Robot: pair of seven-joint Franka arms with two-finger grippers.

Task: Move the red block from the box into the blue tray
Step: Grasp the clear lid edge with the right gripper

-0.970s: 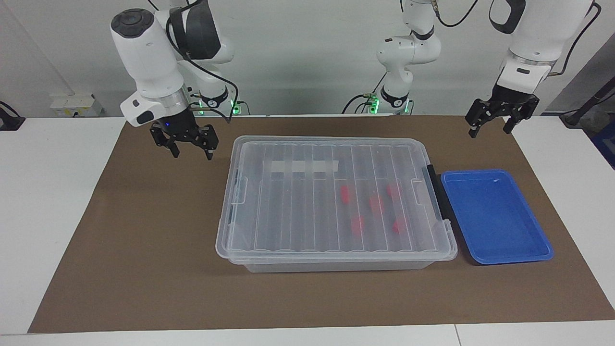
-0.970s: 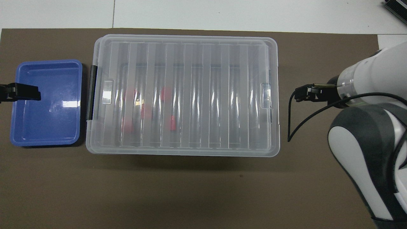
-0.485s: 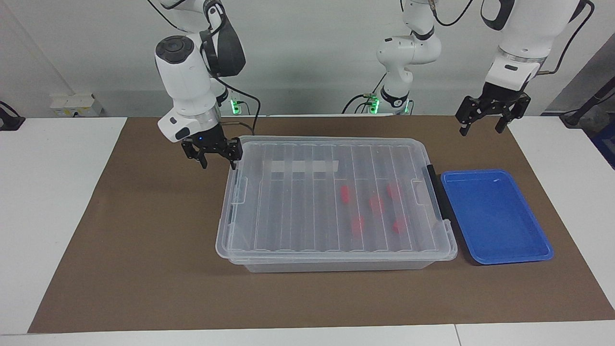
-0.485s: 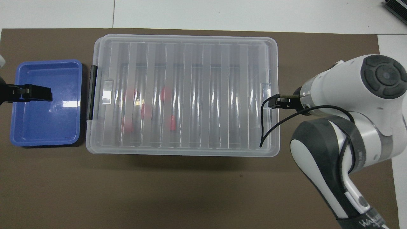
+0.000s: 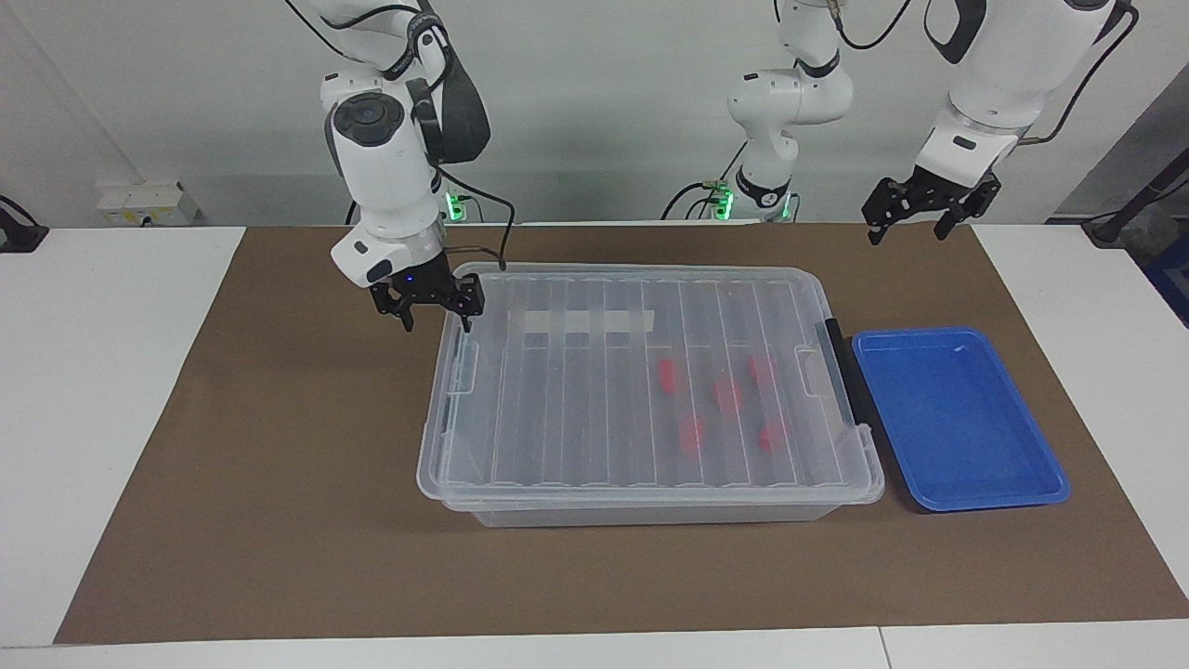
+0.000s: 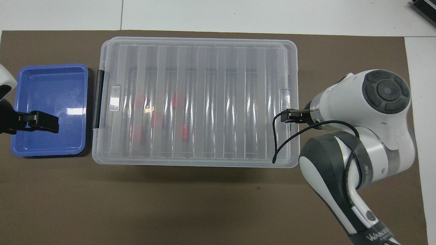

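**Lid shut, right gripper poised at the box's end**

Fingers (image 5: 466, 316) of the right gripper (image 5: 436, 316) spread apart, pointing down, in the upper middle of the facing view. Poised at the end of the box (image 5: 641, 511) toward the right arm's end of the tabletop (image 5: 93, 418), one finger outside the rim, the other over the lid (image 5: 576, 390). Contact with the lid impossible to confirm. Seen in the overhead view just beside the clear end clip (image 6: 285, 98). Probably placed there to free that clip or lift the lid, since nothing inside can be reached while it is shut.

Fingers (image 5: 873, 230) of the left gripper (image 5: 907, 223) also spread, holding nothing, high in the upper corner of the facing view over the brown mat (image 5: 279, 465). Apparently waiting by the tray's end, clear of the box.

Red blocks (image 5: 727, 395), five of them, lying loose inside the box, visible through the ribbed lid, gathered in the half toward the left arm's end. None touched, none out. White tape strip (image 5: 588, 321) seen through the lid, higher in the frame than the blocks.

Dark latch (image 5: 841, 372) along the box's end toward the left arm. Blue tray (image 5: 957, 418) just beside that latch, flat on the mat, with no block in it: a short carry from blocks to tray, likely the reason for the pairing. Task judged at its opening step, lid first.
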